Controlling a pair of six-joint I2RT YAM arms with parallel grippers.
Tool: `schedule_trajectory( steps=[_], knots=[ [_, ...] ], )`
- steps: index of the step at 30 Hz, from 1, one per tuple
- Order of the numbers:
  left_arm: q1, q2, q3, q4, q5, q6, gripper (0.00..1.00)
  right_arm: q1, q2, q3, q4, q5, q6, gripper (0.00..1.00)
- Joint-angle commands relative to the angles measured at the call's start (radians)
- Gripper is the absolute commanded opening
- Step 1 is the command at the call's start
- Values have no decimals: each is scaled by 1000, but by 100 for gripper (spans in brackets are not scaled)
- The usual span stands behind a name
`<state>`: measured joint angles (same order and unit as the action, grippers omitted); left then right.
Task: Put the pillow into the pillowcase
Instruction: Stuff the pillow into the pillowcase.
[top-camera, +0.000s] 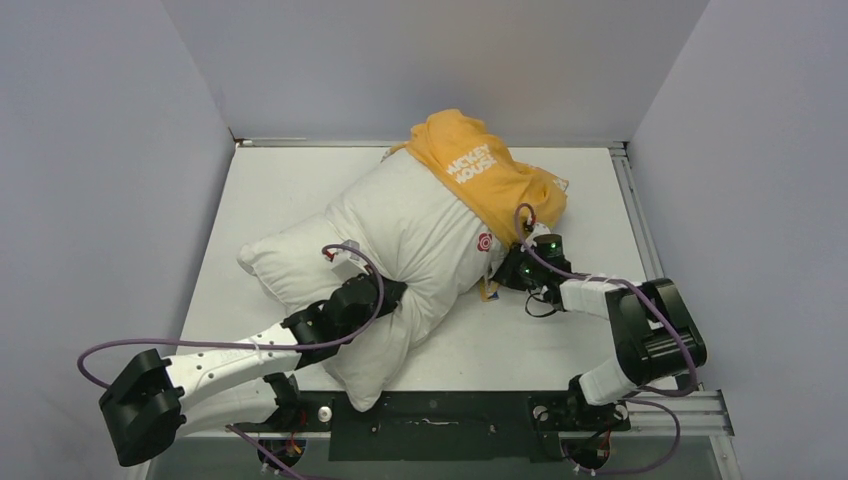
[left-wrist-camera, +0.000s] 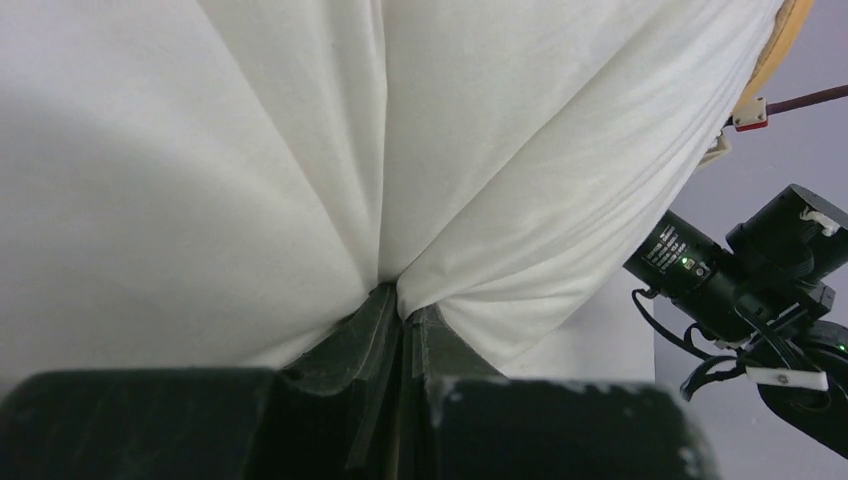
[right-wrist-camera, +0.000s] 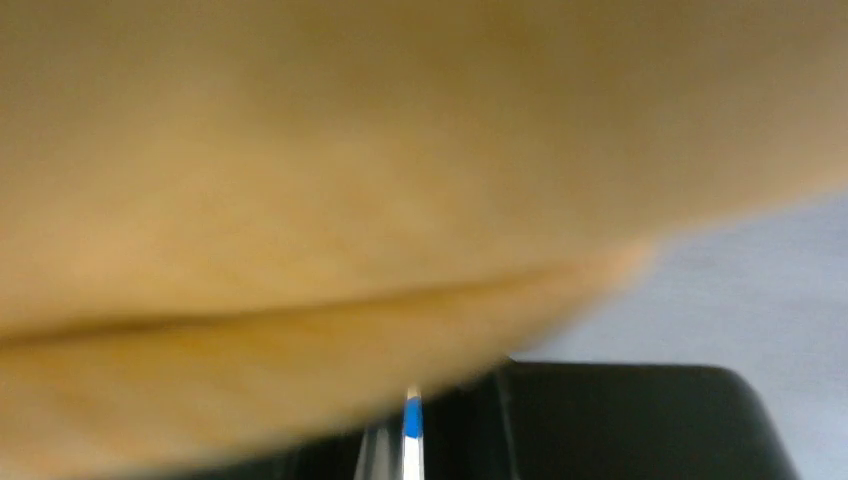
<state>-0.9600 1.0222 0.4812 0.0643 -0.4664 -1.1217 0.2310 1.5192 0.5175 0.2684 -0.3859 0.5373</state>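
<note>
Pillow (top-camera: 400, 235), plump and off-white with many creases, lay diagonally across the white table (top-camera: 560, 340). Its far end was inside the orange-yellow pillowcase (top-camera: 480, 165) with white "Mickey Mouse" letters, bunched near the back wall. Most of the pillow was uncovered. The left gripper (left-wrist-camera: 402, 305) pinched a fold of the pillow's cloth at its near side, jaws pressed together. The right gripper (top-camera: 520, 265) was at the pillowcase's lower edge with jaws closed. Its wrist view was blurred and filled with orange cloth, so I cannot tell if it caught any cloth.
</note>
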Motion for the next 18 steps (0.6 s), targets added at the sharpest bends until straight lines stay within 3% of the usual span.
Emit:
schedule_trajectory(
  steps=[1,5,10,14,18],
  knots=[
    [0,75,-13,-8,75,3,0,180,-96,-8,-12,-135,-10,5],
    [-5,153,-33,38,85,-45,0,485,-215,40,-85,-44,18,5],
    [-9,206,-130,201,78,-140,0,804,-213,166,-115,64,38,5],
    [-25,244,-159,215,42,-202,0,927,-155,233,-52,59,35,5],
    [-29,262,-165,208,34,-219,0,981,-114,290,-130,143,7,7]
  ],
)
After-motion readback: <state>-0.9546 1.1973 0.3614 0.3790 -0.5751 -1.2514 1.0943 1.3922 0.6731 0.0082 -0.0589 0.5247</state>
